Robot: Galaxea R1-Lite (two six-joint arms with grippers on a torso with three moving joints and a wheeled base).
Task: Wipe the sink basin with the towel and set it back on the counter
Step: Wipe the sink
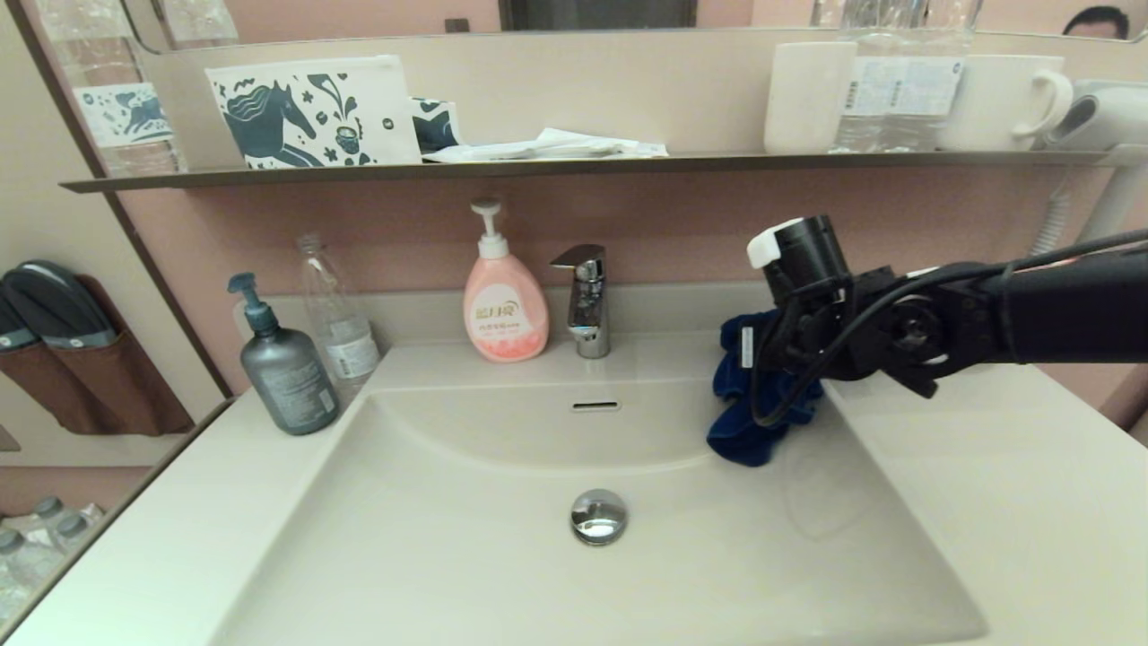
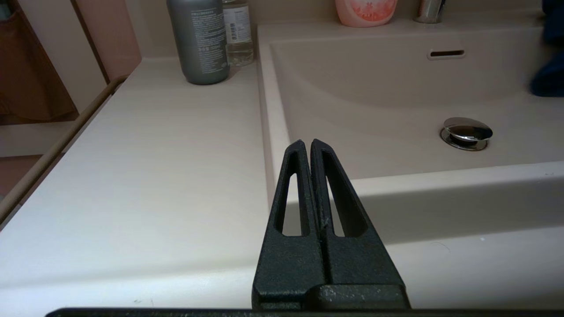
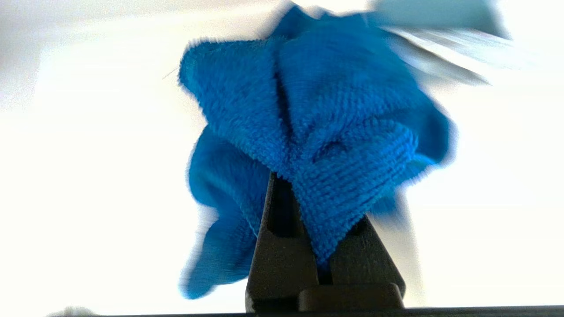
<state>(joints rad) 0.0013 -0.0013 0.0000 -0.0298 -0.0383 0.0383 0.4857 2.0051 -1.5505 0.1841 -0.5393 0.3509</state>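
Terry cloth, deep royal blue, hangs bunched from my right pincer [image 1: 778, 359], whose fingers are clamped on a fold of the towel [image 1: 753, 422] so that the rest droops in soft loose lobes over the back right corner of the sink basin [image 1: 502, 574], to the right of the faucet [image 1: 587, 301] and well apart from the chrome drain plug [image 1: 598, 516]; its lowest fold looks to be at or just above the basin's sloping wall, though I cannot tell whether it touches. I judge the cloth light, limp and compliant: it will not slip out easily because the pile gives my fingers bite, but it will swing and trail as I move, and only the part pressed under my fingers will really scrub. A pinch through a thick bunched fold, as I have now, seems the right hold. On the counter [image 1: 1004, 467] to the right of the basin there is room to lay it down afterwards. My left pincer [image 2: 310, 147] is pressed shut on nothing, parked above the basin's front left rim. As for writing, the pink pump bottle [image 1: 504, 309] left of the faucet carries a label with Chinese characters I cannot make out, and the grey pump bottle [image 1: 285, 377] and clear bottle [image 1: 336, 318] further left bear fine print too small to read
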